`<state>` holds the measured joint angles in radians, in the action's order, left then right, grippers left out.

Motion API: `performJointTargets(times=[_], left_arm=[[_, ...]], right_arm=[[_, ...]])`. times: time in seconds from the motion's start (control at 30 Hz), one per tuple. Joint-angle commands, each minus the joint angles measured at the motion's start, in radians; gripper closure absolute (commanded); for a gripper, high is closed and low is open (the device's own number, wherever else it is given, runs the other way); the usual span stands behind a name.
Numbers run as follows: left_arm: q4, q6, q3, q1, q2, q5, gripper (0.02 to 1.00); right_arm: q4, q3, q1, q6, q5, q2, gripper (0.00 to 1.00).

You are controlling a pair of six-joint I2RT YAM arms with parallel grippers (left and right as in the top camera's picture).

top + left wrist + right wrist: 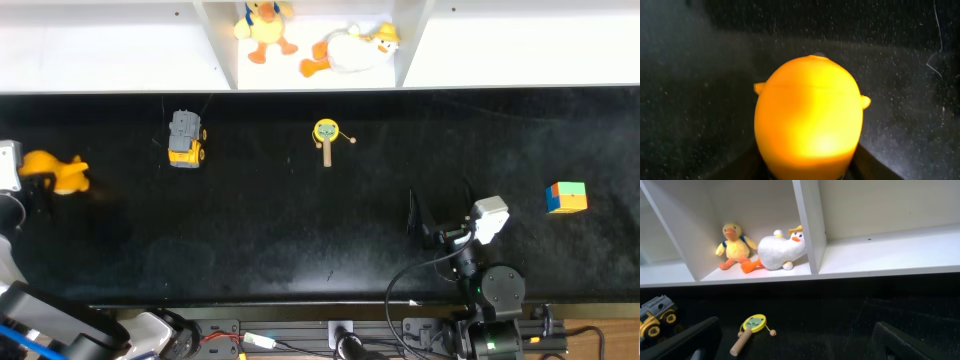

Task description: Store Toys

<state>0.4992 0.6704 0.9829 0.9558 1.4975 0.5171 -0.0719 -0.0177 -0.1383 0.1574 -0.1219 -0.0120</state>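
Orange rounded plastic toy [810, 120] clamped in left tool [35, 182], likely bound for white shelf [100, 50]; right tool [796, 339] wide open, empty.

Left gripper [807, 160] on toy [810, 110]; right gripper [796, 330] agape.

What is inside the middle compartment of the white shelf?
A yellow duck sits upright, and a white duck lies beside it, orange feet toward the yellow one. The white duck's body covers part of the compartment floor and back wall, so anything there cannot be seen.
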Motion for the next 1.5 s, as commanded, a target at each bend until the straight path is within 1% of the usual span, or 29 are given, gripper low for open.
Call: performJointTargets(times=[0.03,0.07,0.2,0.37,0.4,0.5,0.57,0.7,0.8,0.87,1.0,1.03,1.1,1.3,1.5], left_arm=[[-0.029,-0.077,-0.003,0.006,0.005,0.051,0.671],[-0.029,-0.091,0.001,0.005,0.002,0.052,0.698],[-0.027,-0.154,0.036,-0.006,-0.035,0.059,0.744],[-0.048,-0.224,0.1,-0.075,-0.115,0.057,0.766],[-0.063,-0.245,0.112,-0.097,-0.124,0.046,0.763],[-0.117,-0.317,0.144,-0.177,-0.129,-0.047,0.772],[-0.156,-0.336,0.156,-0.235,-0.12,-0.099,0.781],[-0.193,-0.37,0.193,-0.325,-0.074,-0.138,0.781],[-0.192,-0.389,0.235,-0.363,-0.019,-0.139,0.79],[-0.192,-0.403,0.265,-0.378,0.019,-0.155,0.803],[-0.193,-0.417,0.319,-0.4,0.077,-0.237,0.814],[-0.196,-0.418,0.329,-0.403,0.086,-0.251,0.812],[-0.219,-0.438,0.339,-0.408,0.099,-0.275,0.761],[-0.272,-0.485,0.342,-0.41,0.143,-0.268,0.746],[-0.302,-0.497,0.343,-0.411,0.188,-0.196,0.746]], right_arm=[[0.005,0.013,-0.004,0.007,0.012,0.008,0.007],[0.005,0.013,-0.004,0.007,0.011,0.008,0.005],[0.005,0.013,-0.004,0.007,0.012,0.008,0.005],[0.005,0.013,-0.004,0.007,0.011,0.008,0.005],[0.005,0.013,-0.004,0.007,0.012,0.008,0.007],[0.005,0.013,-0.004,0.007,0.012,0.008,0.007],[0.005,0.013,-0.004,0.007,0.012,0.008,0.007],[0.005,0.013,-0.004,0.007,0.012,0.008,0.007],[0.005,0.013,-0.004,0.007,0.012,0.008,0.005],[0.005,0.013,-0.004,0.007,0.012,0.008,0.005],[0.005,0.013,-0.004,0.007,0.011,0.008,0.005],[0.005,0.013,-0.004,0.007,0.012,0.008,0.007],[0.005,0.013,-0.004,0.007,0.012,0.008,0.005],[0.005,0.013,-0.004,0.007,0.012,0.008,0.005],[0.005,0.013,-0.004,0.007,0.012,0.008,0.005]])
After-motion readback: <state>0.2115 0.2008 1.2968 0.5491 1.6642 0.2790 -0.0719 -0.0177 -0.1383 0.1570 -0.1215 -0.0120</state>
